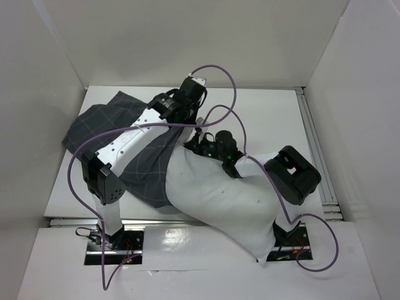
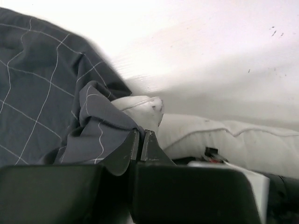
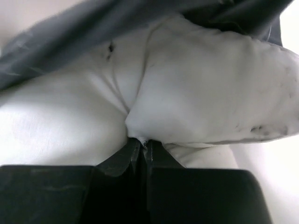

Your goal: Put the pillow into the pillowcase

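The white pillow (image 1: 219, 194) lies slanted from the table's middle to the near right edge, its far end tucked under the dark grey checked pillowcase (image 1: 119, 140) spread at the left. My left gripper (image 1: 189, 123) is shut on a fold of the pillowcase's edge (image 2: 100, 130), right beside a pillow corner (image 2: 142, 108); the gripper (image 2: 141, 132) has its jaws pressed together. At the pillow's far end my right gripper (image 1: 201, 145) is shut on a pinch of white pillow cloth (image 3: 196, 93), and the gripper (image 3: 142, 142) shows no gap. Grey pillowcase cloth (image 3: 84, 28) hangs over the pillow there.
White walls enclose the table (image 1: 269, 119) at the back, left and right. A metal rail (image 1: 315, 150) runs along the right side. Purple cables (image 1: 219, 69) loop above both arms. The right arm's black elbow (image 1: 294, 175) sits over the pillow's right edge.
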Motion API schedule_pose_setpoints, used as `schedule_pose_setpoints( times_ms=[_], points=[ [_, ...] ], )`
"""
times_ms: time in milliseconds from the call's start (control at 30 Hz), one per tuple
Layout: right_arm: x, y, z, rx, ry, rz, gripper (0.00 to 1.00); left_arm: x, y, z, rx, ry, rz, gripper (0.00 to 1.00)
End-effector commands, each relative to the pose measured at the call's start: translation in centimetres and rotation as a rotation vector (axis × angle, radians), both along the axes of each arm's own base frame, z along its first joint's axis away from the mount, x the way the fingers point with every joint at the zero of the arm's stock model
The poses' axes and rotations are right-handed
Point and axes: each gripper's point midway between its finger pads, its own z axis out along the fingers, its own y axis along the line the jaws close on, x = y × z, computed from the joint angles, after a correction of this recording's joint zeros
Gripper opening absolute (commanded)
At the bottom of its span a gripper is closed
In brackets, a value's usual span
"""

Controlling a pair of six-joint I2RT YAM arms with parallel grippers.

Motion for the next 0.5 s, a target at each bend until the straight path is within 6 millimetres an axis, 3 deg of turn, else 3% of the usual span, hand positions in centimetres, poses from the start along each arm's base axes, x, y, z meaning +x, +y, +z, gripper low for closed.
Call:
schedule_pose_setpoints(
  times_ms=[0,67,167,233,267,300,467],
  points=[
    [-6.5,0.4,-0.6,0.063,0.068,0.148,0.0,1.8,-2.8,8.6,-0.228,-0.272,-0.013,0.0],
    [-6.7,-0.6,0.9,0.101,0.071,0.156,0.0,0.8,-1.7,9.6,-0.236,-0.278,0.005,0.03],
    [-7.5,-1.4,2.1,0.137,0.076,0.23,0.0,-0.5,-0.5,7.5,-0.225,-0.241,0.032,0.02],
    [-8.7,-1.3,3.6,0.206,0.028,0.317,0.0,-1.1,-0.1,8.1,-0.246,-0.265,0.031,0.0],
    [-10.8,-1.3,3.5,0.224,0.064,0.421,0.0,-1.0,0.1,7.8,-0.235,-0.262,0.04,0.0],
    [-11.4,-1.1,4.0,0.245,0.057,0.471,0.0,-1.1,0.2,7.3,-0.228,-0.254,0.04,0.0],
    [-12.7,-0.7,2.9,0.326,0.097,0.595,0.03,-0.7,-0.2,6.0,-0.22,-0.241,0.036,0.0]
  ],
)
